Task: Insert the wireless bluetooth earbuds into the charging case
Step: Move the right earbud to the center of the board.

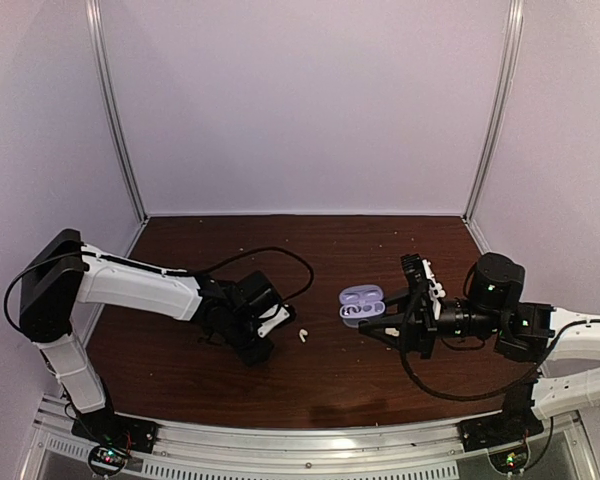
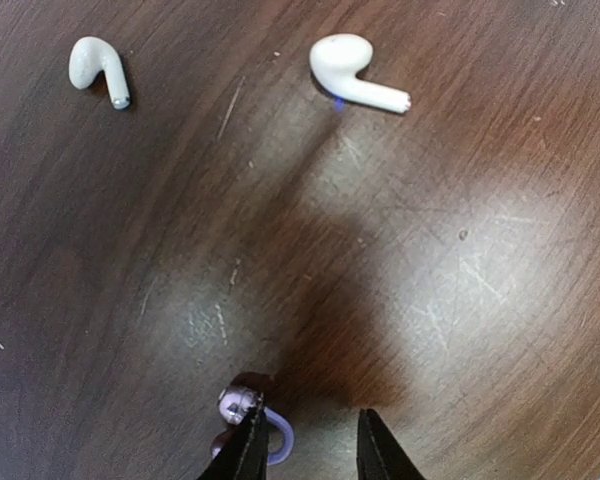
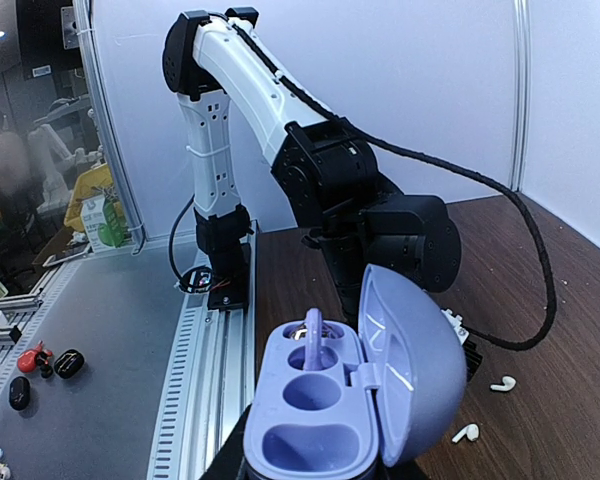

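Note:
In the left wrist view two white stemmed earbuds (image 2: 98, 68) (image 2: 355, 75) lie on the wood ahead of my left gripper (image 2: 310, 420). Its jaws stand apart. A bluish-purple earbud (image 2: 242, 408) sits against the outer side of the left finger (image 2: 245, 450), with its loop curling into the gap and not reaching the right finger. From above, the left gripper (image 1: 268, 340) is low, just left of a white earbud (image 1: 303, 335). My right gripper (image 1: 388, 322) is shut on the purple charging case (image 3: 320, 420) (image 1: 360, 303). The lid is open, and one purple earbud (image 3: 313, 335) is in the far slot.
A black cable (image 1: 280, 253) loops across the table behind the left arm. The white earbuds (image 3: 502, 383) (image 3: 466, 433) also show to the right of the case in the right wrist view. White walls enclose three sides. A slotted metal rail (image 1: 300, 450) runs along the near edge.

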Robot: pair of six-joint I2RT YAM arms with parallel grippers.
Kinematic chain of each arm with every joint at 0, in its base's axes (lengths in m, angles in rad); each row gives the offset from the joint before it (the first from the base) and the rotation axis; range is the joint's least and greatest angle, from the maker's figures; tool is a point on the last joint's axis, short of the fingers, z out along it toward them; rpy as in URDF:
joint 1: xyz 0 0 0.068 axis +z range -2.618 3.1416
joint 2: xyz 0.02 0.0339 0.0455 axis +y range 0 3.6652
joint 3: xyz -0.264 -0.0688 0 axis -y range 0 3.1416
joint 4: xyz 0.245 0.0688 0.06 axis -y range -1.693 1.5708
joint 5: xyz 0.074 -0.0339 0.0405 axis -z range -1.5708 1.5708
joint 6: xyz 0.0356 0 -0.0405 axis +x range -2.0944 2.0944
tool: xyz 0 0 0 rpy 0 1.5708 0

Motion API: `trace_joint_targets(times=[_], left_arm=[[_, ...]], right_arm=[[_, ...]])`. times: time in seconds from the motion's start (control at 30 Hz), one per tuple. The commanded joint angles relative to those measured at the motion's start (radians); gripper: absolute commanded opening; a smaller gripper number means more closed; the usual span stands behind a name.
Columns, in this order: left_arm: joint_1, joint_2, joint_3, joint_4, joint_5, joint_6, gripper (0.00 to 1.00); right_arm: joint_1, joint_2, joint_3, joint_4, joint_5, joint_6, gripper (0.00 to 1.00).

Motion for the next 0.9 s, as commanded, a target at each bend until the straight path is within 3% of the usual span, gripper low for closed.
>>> trace_joint_targets(times=[0.0, 0.47, 0.7, 0.87], left_arm=[[0.031, -0.04, -0.003, 0.003, -0.016, 0.014, 0.34], [0.138, -0.124, -0.022, -0.002, 0.014, 0.039, 0.34], [0.182, -0.165, 0.024, -0.113, 0.036, 0.129, 0.38], [0.183, -0.195, 0.012, -0.099, 0.176, 0.156, 0.39]], right_arm=[[-0.004, 0.001, -0.004, 0.002, 0.007, 0.006, 0.0], [-0.003, -0.029, -0.01, 0.025, -0.046, -0.016, 0.0], [-0.001, -0.018, -0.003, 0.033, -0.105, -0.019, 0.0], [0.024, -0.039, 0.019, 0.005, -0.115, -0.061, 0.0]])
